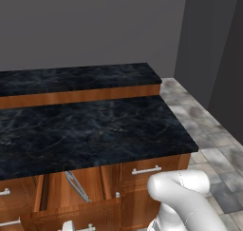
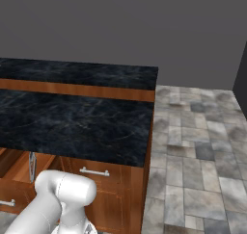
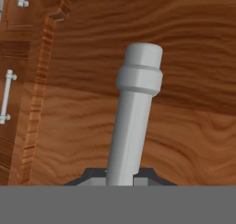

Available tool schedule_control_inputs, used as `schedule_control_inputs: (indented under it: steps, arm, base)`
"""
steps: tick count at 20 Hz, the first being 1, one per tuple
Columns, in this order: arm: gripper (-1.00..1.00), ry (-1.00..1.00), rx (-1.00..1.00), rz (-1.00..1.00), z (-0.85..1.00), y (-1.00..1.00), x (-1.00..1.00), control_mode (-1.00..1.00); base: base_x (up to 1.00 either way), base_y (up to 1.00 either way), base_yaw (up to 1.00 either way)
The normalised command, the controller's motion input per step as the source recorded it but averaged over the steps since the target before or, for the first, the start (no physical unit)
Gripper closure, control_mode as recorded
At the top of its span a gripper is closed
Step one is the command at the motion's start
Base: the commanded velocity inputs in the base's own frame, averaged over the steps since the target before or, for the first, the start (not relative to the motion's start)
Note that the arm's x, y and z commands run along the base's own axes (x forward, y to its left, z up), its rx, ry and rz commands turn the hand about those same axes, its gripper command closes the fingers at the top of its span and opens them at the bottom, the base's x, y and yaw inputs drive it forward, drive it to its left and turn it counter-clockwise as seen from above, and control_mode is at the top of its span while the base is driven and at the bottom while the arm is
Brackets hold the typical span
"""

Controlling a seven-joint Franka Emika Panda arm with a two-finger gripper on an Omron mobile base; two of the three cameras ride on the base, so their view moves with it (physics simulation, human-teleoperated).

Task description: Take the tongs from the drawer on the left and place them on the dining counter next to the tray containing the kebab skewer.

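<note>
Wood drawer is pulled open so you can reach the tongs lying slantwise inside. Your gripper sits at its handle, fingers around the bar, but whether they're clenched I can't tell.

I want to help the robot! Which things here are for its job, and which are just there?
For the job:
tongs, lying in the drawer
open drawer
black counter

Just there:
shut drawer on the right
floor tiles
grey wall
</note>
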Motion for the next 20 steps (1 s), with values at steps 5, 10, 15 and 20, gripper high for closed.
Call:
schedule_control_inputs:
  steps: [5, 10, 15, 20]
  arm:
    - [1.0, 0.0, 0.0, 0.0, 0.0, 0.0, -0.42, -1.0]
    - [1.0, 0.01, 0.0, 0.0, 0.0, 0.0, -0.35, -1.0]
    - [1.0, 0.0, 0.0, 0.0, 0.0, 0.0, -0.39, -1.0]
    - [1.0, 0.0, 0.0, 0.0, -0.02, 0.0, -0.24, -1.0]
  base:
    - [0.0, 0.0, 0.0]
    - [0.0, 0.0, 0.0]
    - [0.0, 0.0, 0.0]
    - [0.0, 0.0, 0.0]
